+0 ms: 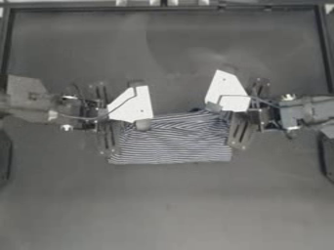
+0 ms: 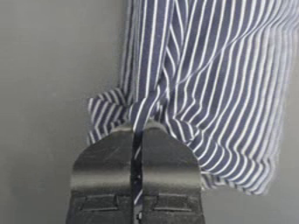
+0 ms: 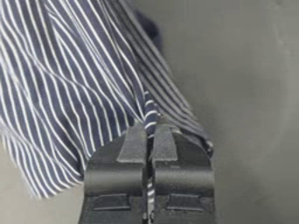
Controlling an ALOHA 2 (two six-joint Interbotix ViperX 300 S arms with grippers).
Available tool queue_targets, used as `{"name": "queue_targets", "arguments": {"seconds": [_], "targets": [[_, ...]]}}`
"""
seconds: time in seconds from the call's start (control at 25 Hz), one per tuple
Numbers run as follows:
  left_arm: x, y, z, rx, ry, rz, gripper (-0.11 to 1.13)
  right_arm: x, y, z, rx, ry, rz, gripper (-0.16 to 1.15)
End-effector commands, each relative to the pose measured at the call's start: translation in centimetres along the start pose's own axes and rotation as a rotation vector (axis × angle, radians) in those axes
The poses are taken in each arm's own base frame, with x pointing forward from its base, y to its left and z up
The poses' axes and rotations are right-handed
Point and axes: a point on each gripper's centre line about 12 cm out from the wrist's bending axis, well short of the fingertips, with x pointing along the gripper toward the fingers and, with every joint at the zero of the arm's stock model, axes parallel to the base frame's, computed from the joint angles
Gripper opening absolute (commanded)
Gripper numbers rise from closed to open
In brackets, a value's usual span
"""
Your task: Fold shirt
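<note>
The striped navy-and-white shirt (image 1: 173, 139) lies bunched into a rough rectangle at the middle of the table. My left gripper (image 1: 142, 124) holds its far left corner, jaws shut on a pinch of striped cloth (image 2: 140, 116). At the far right corner my right gripper (image 1: 225, 114) is likewise shut on a fold of the shirt (image 3: 151, 114). In both wrist views the shirt hangs away from the jaws, lifted at the held edge. Collar and label are hidden.
The dark table (image 1: 163, 205) spreads wide on every side of the shirt. A raised frame (image 1: 163, 7) runs along the far edge, with side rails at left and right.
</note>
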Motion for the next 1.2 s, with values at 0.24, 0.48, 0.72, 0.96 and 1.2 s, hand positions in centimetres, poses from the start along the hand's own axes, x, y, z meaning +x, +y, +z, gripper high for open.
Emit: {"name": "queue_targets", "arguments": {"seconds": [0.24, 0.48, 0.72, 0.96, 1.2], "targets": [[1.3, 0.8, -0.3, 0.006, 0.008, -0.013, 0.01, 2.7, -0.5, 0.1, -0.003, 0.035, -0.004, 0.05], [2.6, 0.8, -0.4, 0.011, 0.034, -0.013, 0.05, 3.3, -0.8, -0.1, -0.003, 0.053, -0.015, 0.05], [3.0, 1.1, -0.1, -0.028, 0.041, -0.017, 0.5, 3.4, -0.8, -0.1, -0.002, 0.049, -0.009, 0.08], [2.7, 1.5, 0.3, -0.052, 0.027, -0.021, 0.66, 3.4, -0.6, 0.0, 0.002, 0.037, 0.001, 0.46], [1.6, 1.9, 1.1, -0.059, -0.014, -0.019, 0.71, 3.0, -0.5, 1.0, 0.021, 0.02, 0.007, 0.73]]}}
